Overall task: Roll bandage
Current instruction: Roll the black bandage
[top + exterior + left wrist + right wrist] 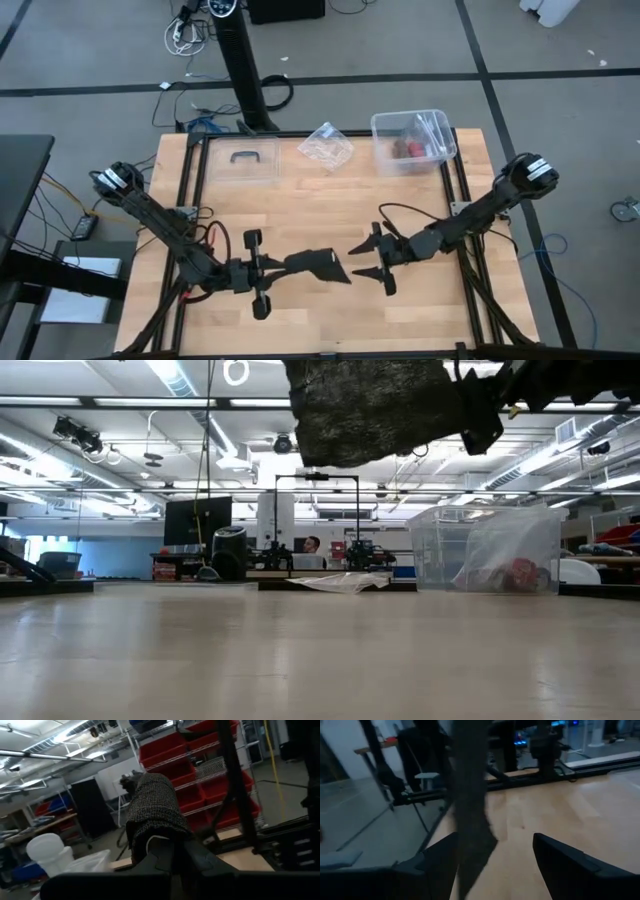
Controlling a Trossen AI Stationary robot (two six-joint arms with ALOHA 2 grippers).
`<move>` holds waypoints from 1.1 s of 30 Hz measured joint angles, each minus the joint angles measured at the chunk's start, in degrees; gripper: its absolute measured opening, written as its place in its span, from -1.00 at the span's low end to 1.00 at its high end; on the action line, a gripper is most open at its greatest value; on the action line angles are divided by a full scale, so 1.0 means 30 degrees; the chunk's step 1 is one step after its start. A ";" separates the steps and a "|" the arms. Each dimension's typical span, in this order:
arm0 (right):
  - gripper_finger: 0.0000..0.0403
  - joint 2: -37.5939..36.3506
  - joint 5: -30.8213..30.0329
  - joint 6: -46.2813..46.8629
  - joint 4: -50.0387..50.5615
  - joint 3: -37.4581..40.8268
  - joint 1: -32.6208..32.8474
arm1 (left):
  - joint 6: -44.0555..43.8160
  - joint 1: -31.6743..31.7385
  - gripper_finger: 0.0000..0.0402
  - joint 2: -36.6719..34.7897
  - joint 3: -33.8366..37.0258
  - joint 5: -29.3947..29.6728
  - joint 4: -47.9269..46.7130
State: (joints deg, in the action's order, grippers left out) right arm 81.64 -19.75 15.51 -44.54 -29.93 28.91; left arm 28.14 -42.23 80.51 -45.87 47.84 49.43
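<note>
The left gripper (278, 266) sits toward the six o'clock edge of the wooden table (300, 210), a little left of centre, clenched on one end of the bandage (318, 265). The black strip reaches out from those fingers toward three o'clock, ending in a ragged tip near the middle of the table. In the low view the bandage (375, 410) hangs well clear of the tabletop, held up in the air at the top of the picture. The left wrist view shows the knitted fabric (155, 812) pinched between the closed fingers (165, 857) and standing up past them.

The right gripper (377, 257) lies just to the three o'clock side of the bandage's free tip, its two fingers spread wide apart and holding nothing. In the right wrist view the dark strip (470, 800) hangs just in front of the gap between the open fingers (565, 860); whether it touches either finger cannot be told.

Along the twelve o'clock edge stand three things: a clear lid with a dark handle (240, 160) at about eleven o'clock, a crumpled clear wrapper (326, 146) near twelve, and a clear plastic box (412, 141) with something red inside at about one o'clock. All are well apart from the bandage.
</note>
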 joint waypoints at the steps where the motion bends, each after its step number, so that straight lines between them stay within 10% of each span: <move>1: 0.27 0.0359 0.0332 0.0069 -0.0716 -0.0003 0.0000 | 0.0016 0.0073 -0.91 0.0000 -0.0006 0.0155 -0.0011; 18: 0.18 0.4059 0.1517 0.0838 -0.3459 -0.0704 -0.1172 | 0.0023 0.1334 -0.91 0.0000 -0.0006 0.0197 -0.0006; 27: -0.87 0.5576 0.1515 0.0809 -0.3280 -0.0998 -0.1146 | 0.0110 0.2140 -0.91 0.0007 -0.0006 0.0203 0.0271; 33: -0.97 0.4902 0.1626 0.0976 -0.3581 -0.1005 -0.0203 | 0.1617 0.2680 -0.91 0.0007 -0.0006 0.1579 0.0626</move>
State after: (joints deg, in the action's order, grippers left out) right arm 96.34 -14.87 18.44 -55.29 -32.95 28.30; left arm 32.99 -34.19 80.53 -45.89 52.57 51.30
